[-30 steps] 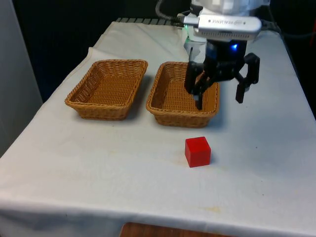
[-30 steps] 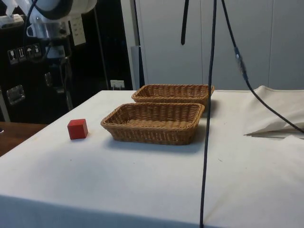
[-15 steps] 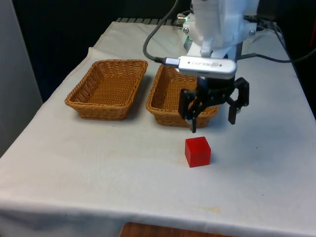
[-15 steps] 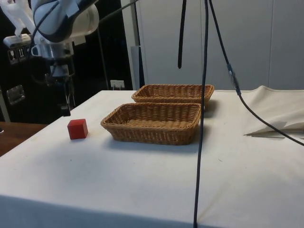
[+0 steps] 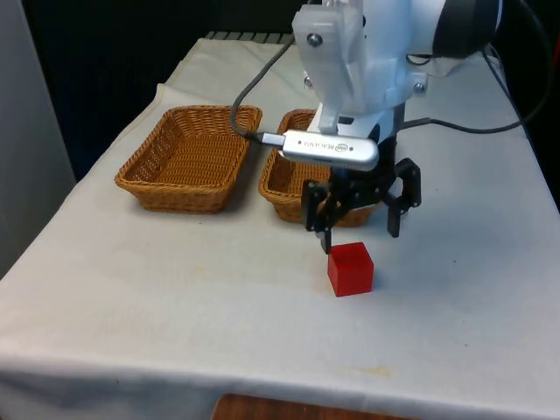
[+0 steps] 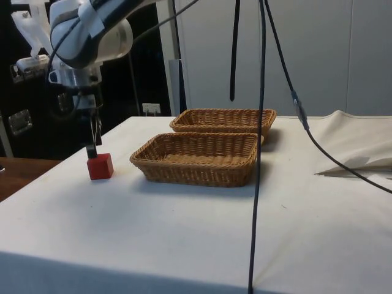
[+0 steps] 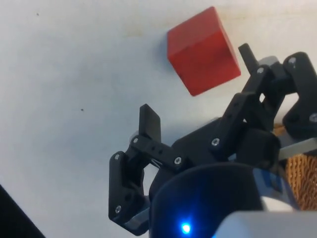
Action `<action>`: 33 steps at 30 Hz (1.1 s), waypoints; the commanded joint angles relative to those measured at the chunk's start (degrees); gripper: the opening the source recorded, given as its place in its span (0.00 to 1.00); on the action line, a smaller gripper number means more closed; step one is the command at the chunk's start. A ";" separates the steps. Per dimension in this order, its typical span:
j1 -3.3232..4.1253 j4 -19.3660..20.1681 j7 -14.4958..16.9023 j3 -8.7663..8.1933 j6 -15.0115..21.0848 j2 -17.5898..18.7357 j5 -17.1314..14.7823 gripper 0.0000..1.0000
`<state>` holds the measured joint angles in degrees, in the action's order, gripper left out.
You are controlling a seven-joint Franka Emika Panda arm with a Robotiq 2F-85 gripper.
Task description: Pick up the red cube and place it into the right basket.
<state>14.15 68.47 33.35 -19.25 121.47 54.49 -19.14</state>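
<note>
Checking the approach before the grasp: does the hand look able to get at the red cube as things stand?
Probably yes. The hand hangs open just above the red cube, which sits alone on the cloth, apart from the near basket; nothing lies between them.

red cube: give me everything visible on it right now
The red cube is a plain, solid-looking block with a matte, uniform red surface and crisp edges, no markings. It sits flat on the white cloth, nearer the front view's camera than the right basket and apart from it. Nothing grips it: the hand hangs open just above and slightly behind it, with one black finger right next to its top edge in the side view; whether they touch cannot be told.
</note>
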 commanded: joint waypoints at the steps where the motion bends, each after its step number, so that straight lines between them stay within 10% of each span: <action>1: -0.34 -0.74 0.17 0.34 -0.17 0.57 -0.29 1.00; 33: -0.57 -6.30 -0.17 -0.29 0.00 7.22 -0.86 1.00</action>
<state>13.52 62.34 33.35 -19.48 121.58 61.65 -20.11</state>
